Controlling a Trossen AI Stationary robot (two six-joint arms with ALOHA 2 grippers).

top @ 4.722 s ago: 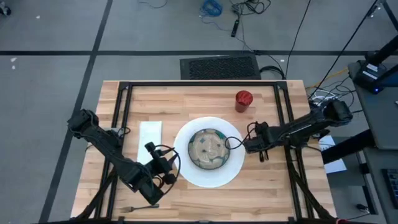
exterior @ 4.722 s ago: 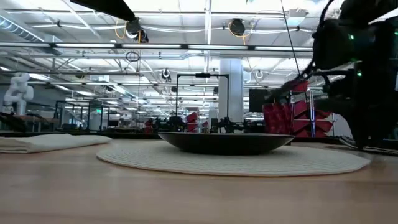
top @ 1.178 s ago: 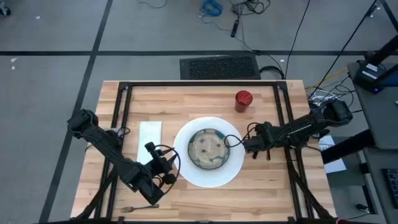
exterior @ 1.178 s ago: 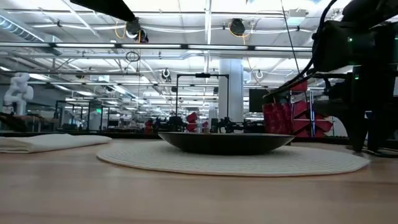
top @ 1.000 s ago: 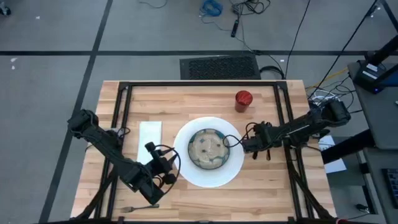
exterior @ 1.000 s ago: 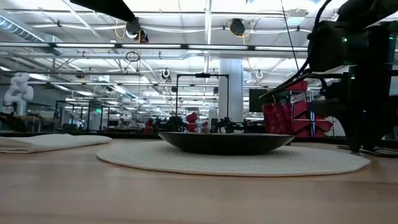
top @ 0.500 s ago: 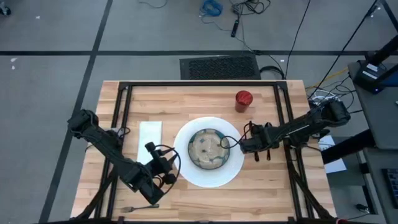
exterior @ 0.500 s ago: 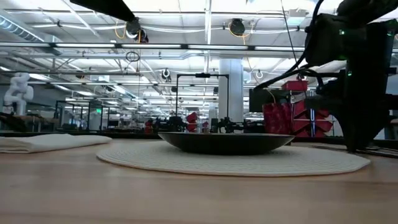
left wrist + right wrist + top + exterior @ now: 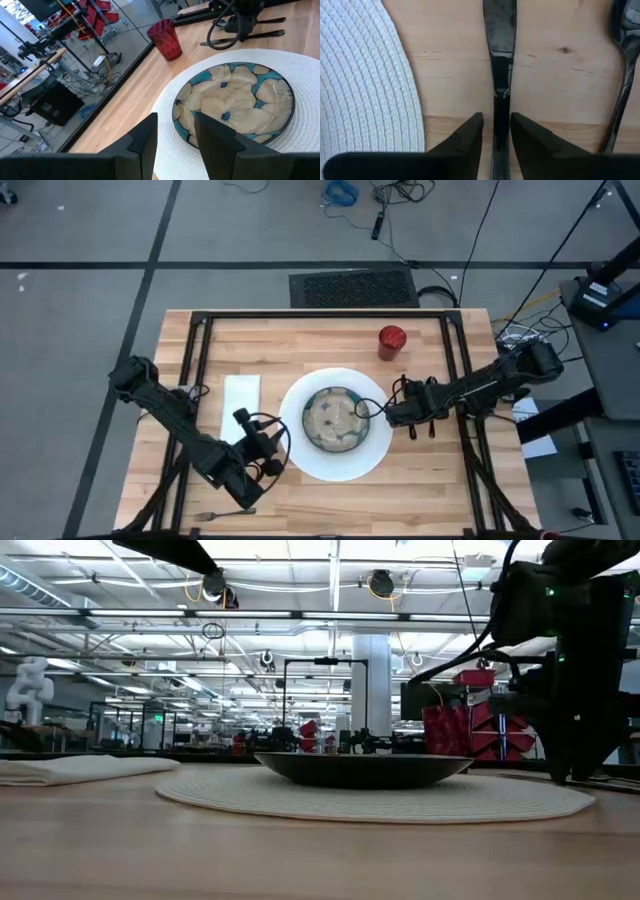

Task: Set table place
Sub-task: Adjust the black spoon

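Note:
The white woven placemat [image 9: 375, 445] sits mid-table with the flowered bowl [image 9: 335, 418] resting on it. A red cup [image 9: 391, 340] stands beyond the placemat, and a white napkin [image 9: 241, 405] lies flat to its left. My right gripper [image 9: 392, 413] is down at the placemat's right rim, open around a dark knife [image 9: 501, 75] that lies on the wood. A spoon [image 9: 622, 75] lies beside the knife, on the side away from the placemat. My left gripper [image 9: 272, 452] hovers open at the placemat's near-left rim, with nothing between its fingers [image 9: 145, 140]. My right gripper has the knife's narrow handle [image 9: 501, 107] between its two open fingers, one on each side. The fingers come from above, pointing down, and lie across the knife. The knife lies flat on the table, parallel to the placemat's rim [image 9: 365, 75].
A fork [image 9: 215, 515] lies near the table's front edge on the left. The black frame [image 9: 320, 317] runs along the far side and both ends of the table. Bare wood shows between the napkin and the placemat and along the near edge.
My right gripper has crept a little toward the table's left, closer to the placemat's rim, staying down at table height.

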